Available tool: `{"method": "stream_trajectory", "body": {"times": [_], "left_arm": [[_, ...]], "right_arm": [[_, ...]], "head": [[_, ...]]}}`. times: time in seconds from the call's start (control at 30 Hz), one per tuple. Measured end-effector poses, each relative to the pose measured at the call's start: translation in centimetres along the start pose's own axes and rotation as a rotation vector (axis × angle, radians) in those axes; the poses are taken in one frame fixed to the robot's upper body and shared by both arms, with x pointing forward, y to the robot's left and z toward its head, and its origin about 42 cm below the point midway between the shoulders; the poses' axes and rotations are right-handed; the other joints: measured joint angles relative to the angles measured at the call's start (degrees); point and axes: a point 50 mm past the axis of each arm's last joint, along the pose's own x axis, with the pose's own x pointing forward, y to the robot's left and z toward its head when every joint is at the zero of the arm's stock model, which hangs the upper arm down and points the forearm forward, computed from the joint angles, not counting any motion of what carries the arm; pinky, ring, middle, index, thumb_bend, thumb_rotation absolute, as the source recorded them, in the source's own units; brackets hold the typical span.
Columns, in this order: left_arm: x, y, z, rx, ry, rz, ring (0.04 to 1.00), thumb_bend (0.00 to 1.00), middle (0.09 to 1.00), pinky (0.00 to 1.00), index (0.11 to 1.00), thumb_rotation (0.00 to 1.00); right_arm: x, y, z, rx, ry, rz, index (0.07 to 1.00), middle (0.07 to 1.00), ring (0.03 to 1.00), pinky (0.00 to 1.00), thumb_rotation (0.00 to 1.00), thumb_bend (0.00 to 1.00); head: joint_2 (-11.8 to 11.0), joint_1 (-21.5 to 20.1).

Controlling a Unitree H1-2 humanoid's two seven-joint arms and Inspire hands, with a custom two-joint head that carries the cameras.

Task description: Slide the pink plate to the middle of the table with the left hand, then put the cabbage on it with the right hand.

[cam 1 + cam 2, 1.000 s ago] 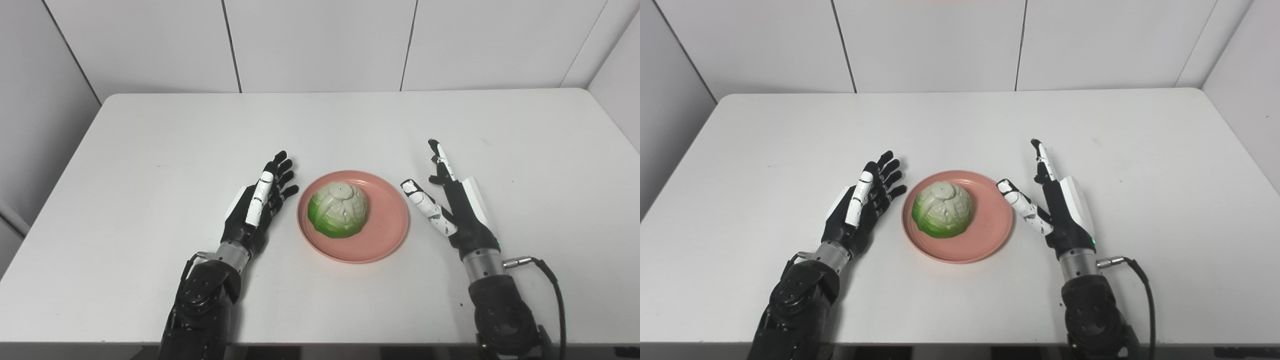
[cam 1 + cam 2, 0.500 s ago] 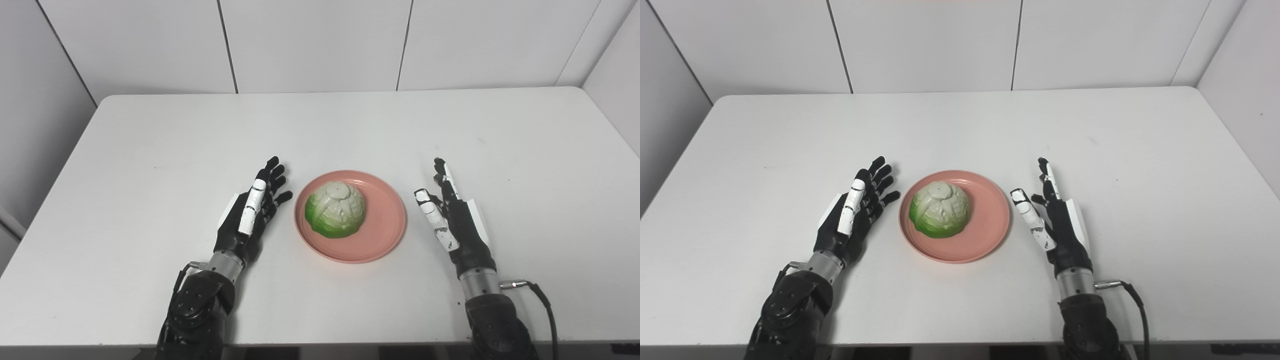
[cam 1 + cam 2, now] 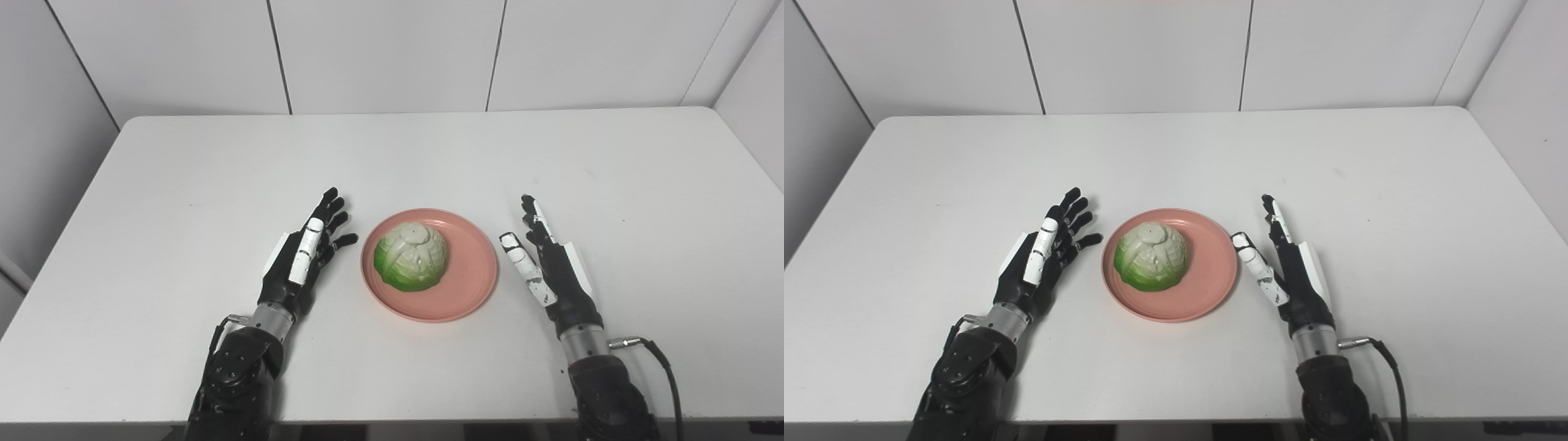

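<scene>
Cabbage (image 3: pixel 411 264) sits on the pink plate (image 3: pixel 471 288), btw both robot hands. Left robot hand (image 3: pixel 303 260) and right robot hand (image 3: pixel 551 269) flank it, fingers apart, holding nothing, w/ the right slightly nearer the rim. Looks done imo.

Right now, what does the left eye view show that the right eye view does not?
Left eye view only: a pale ledge low on the left wall. Right eye view only: a tiny dark speck on the right wall. Both: the green-and-white cabbage on the round pink plate, the open left hand and right hand flanking it.
</scene>
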Motion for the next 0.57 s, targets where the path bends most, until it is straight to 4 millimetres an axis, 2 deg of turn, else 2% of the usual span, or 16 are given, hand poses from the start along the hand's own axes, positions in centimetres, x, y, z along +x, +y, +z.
{"method": "stream_trajectory", "body": {"times": [0.57], "left_arm": [[0.13,-0.01,0.01,0.007,0.000,-0.002,0.974,0.58,0.987,0.98,0.988,1.00]], "right_arm": [[-0.01,0.27,0.07,-0.004,-0.003,0.011,0.978,0.977,0.962,0.93,1.00,0.72]], "head": [[0.18,0.44]]}}
